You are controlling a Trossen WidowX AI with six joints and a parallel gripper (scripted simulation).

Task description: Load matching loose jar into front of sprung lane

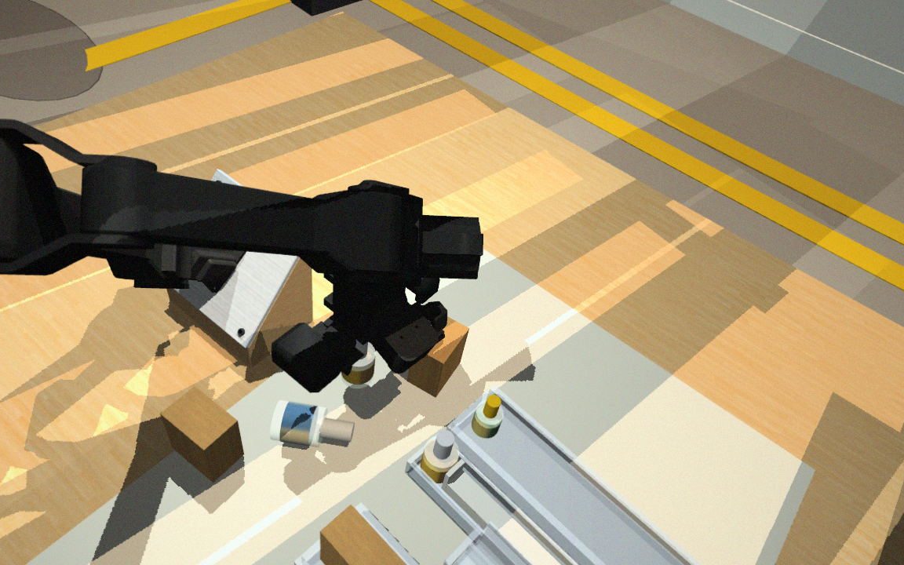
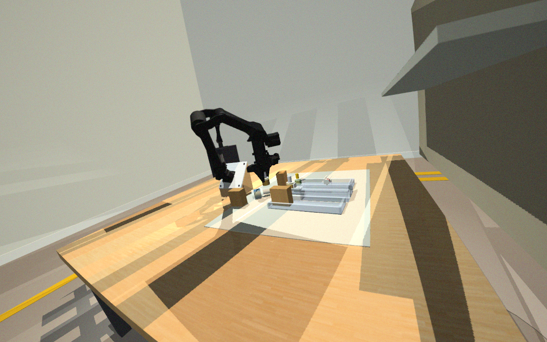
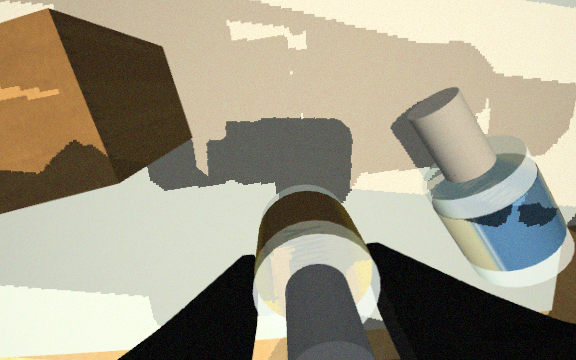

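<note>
My gripper [image 1: 357, 356] [image 2: 265, 180] [image 3: 311, 261] is shut on a loose clear jar [image 1: 358, 373] [image 2: 265, 183] [image 3: 308, 207] with an amber-brown band and grey cap. The jar is upright and appears a little above the mat. The fingers hide part of it. A matching jar [image 1: 439, 460] stands at the front end of the sprung lane [image 1: 445, 503], with the pusher plate [image 1: 453, 472] behind it. Another loose jar [image 1: 298, 424] [image 2: 257, 194] [image 3: 528, 230], with a blue band and pale cap, lies on its side beside the held one.
A yellow-capped jar [image 1: 486, 421] stands in the neighbouring lane [image 1: 574, 484]. One wooden block [image 1: 434, 369] [image 3: 123, 90] is close beside my gripper. Another block [image 1: 202, 435] [image 2: 238, 197] stands beyond the lying jar. A third [image 1: 357, 541] [image 2: 281, 195] stands at another lane. A metal-topped wedge [image 1: 251, 295] is behind.
</note>
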